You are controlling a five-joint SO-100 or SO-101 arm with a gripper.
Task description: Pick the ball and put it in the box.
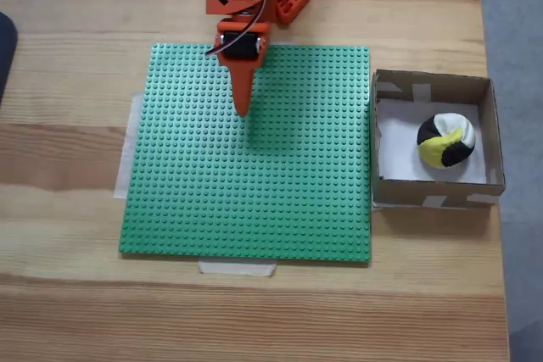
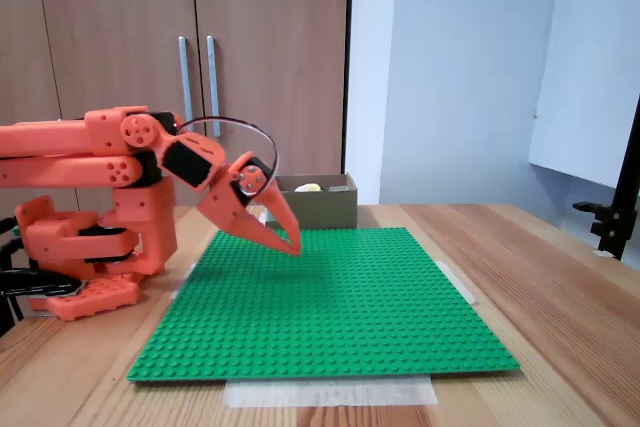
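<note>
Tape strip [image 1: 237,268]: a pale strip lay at the near edge of the baseplate on the wooden table [image 1: 254,320], seen from above; it also showed at the plate's right edge in the side-on fixed view [image 2: 330,391].
Baseplate [image 1: 280,184]: a green studded square lay flat on the table, taped down; in the side-on fixed view [image 2: 340,307] it stretched away toward the box.
Arm [image 2: 90,157]: the orange arm was folded low over its base at the left of the side-on fixed view.
Gripper [image 1: 243,110]: it pointed down over the rear half of the baseplate; in the side-on fixed view [image 2: 294,247] the tip hung just above the studs, fingers together, holding nothing.
Box [image 1: 492,125]: the brown cardboard box stood just beside the baseplate's right edge in the view from above, with pale tape on its rim; in the side-on fixed view [image 2: 330,209] it stood beyond the plate.
Ball [image 1: 446,140]: the yellow, black and white ball rested on the box's white floor, toward its right side; in the side-on fixed view [image 2: 308,187] a pale sliver showed above the box wall.
Cupboards [image 2: 190,57]: wooden doors with metal handles stood behind the table.
</note>
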